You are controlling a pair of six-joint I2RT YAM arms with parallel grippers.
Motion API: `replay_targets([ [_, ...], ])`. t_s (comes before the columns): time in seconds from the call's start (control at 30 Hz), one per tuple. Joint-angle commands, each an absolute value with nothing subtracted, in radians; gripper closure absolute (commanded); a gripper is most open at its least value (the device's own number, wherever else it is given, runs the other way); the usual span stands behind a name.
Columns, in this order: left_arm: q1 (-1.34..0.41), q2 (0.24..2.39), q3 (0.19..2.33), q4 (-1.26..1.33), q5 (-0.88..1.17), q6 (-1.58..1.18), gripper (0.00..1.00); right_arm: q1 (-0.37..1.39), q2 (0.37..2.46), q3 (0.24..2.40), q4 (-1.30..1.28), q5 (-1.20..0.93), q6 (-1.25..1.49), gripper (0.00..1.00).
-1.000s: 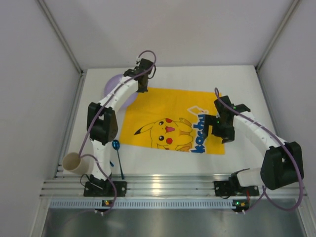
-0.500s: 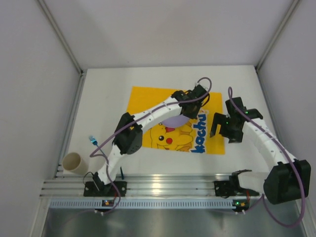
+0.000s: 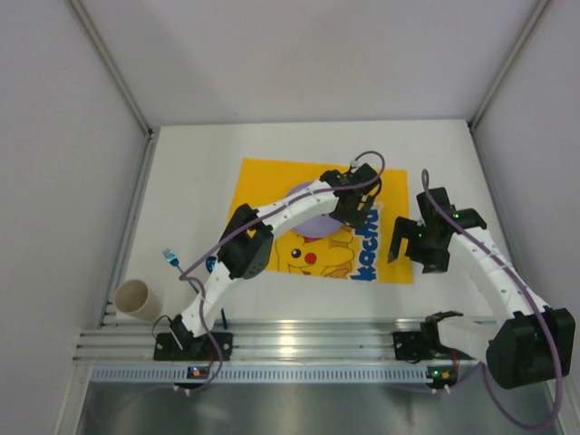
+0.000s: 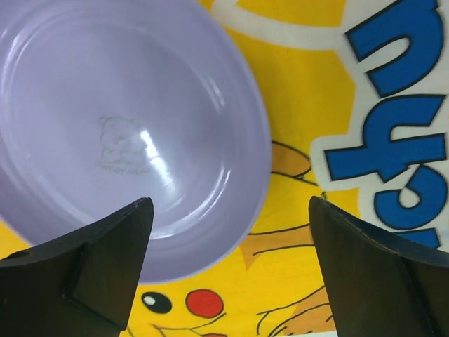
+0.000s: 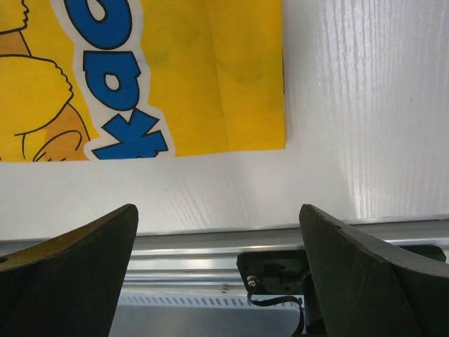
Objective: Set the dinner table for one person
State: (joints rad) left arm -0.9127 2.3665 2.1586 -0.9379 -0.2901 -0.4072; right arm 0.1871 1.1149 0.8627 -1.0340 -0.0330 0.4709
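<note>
Shifted from the far left corner to the mat's middle: left pincer (image 4: 228, 203), jaws now spread wide, hovering just above the released purple plate (image 4: 119, 126). Lift straight up before swinging away, so neither finger clips the rim and drags the plate off centre. Leave the plate flat on the yellow mat (image 3: 272, 181), clear of the blue lettering. Right pincer (image 5: 217, 210) likewise spread, gripping nothing, over the mat's near right corner. White tabletop (image 3: 190, 181) beneath everything; cup (image 3: 134, 299) and blue spoon (image 3: 172, 258) at near left, probably next.
</note>
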Motion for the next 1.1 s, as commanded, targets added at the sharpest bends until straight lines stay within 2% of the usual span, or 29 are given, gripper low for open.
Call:
replay_targets([
  [0.0,-0.916,2.222,2.122,-0.983,-0.369,-0.434,0.02,0.175,1.117,0.862,-1.025,-0.044,0.457,0.0],
  [0.07,-0.905,2.174,2.091,-0.995,-0.414,-0.442,0.02,0.176,1.124,0.865,-1.026,-0.046,0.456,0.0],
  [0.13,-0.847,2.071,1.967,-0.961,-0.428,-0.463,0.02,0.176,1.131,0.868,-1.025,-0.049,0.457,0.0],
  [0.23,-0.682,1.918,1.716,-0.806,-0.32,-0.485,0.02,0.175,1.134,0.868,-1.02,-0.057,0.456,0.0],
  [0.37,-0.479,1.851,1.492,-0.638,-0.174,-0.476,0.02,0.175,1.146,0.88,-1.005,-0.1,0.448,0.0],
  [0.43,-0.408,1.88,1.476,-0.568,-0.08,-0.459,0.02,0.175,1.154,0.891,-1.002,-0.115,0.443,0.0],
  [0.6,-0.368,2.103,1.63,-0.644,-0.091,-0.462,0.02,0.176,1.167,0.908,-0.999,-0.138,0.443,0.0],
  [0.73,-0.367,2.172,1.68,-0.658,-0.103,-0.485,0.02,0.173,1.161,0.913,-1.005,-0.137,0.437,0.0],
  [0.93,-0.362,2.132,1.556,-0.637,-0.136,-0.517,0.03,0.175,1.137,0.888,-1.008,-0.118,0.431,0.0],
  [1.07,-0.359,2.05,1.357,-0.604,-0.161,-0.572,0.04,0.175,1.137,0.879,-0.999,-0.118,0.434,0.0],
])
